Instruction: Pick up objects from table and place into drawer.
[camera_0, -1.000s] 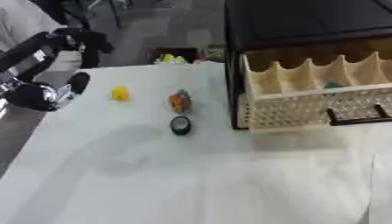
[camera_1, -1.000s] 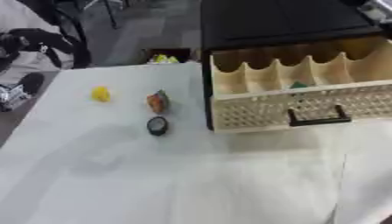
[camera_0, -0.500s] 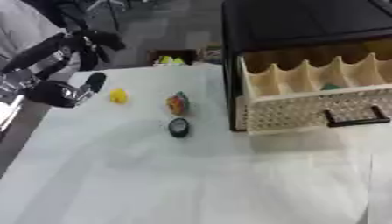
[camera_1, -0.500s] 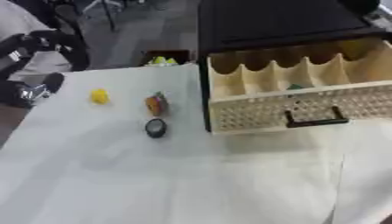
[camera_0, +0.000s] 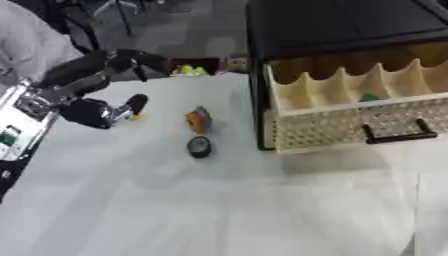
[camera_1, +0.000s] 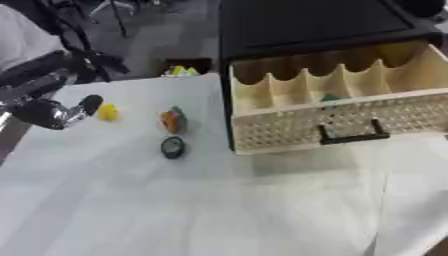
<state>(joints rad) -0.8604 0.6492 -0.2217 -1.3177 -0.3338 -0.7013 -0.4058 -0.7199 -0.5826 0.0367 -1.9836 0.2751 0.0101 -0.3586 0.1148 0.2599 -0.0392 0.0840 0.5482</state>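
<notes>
My left hand hovers over the table's left side, its dark fingers reaching toward a small yellow object that sits just beyond its fingertips. The fingers look loosely extended and hold nothing. An orange and grey object lies in the middle, with a round black object just in front of it. The open wooden drawer sticks out of the black cabinet; a green item lies in one compartment. My right hand shows only in part, at the top right corner of the right eye view.
The drawer has a perforated front and a black handle. Beyond the table's far edge sits a box with yellow-green items. A pale sheet covers the table.
My left hand has moved right and forward toward the yellow object, which it now partly hides in the left eye view. The objects on the table have not moved.
</notes>
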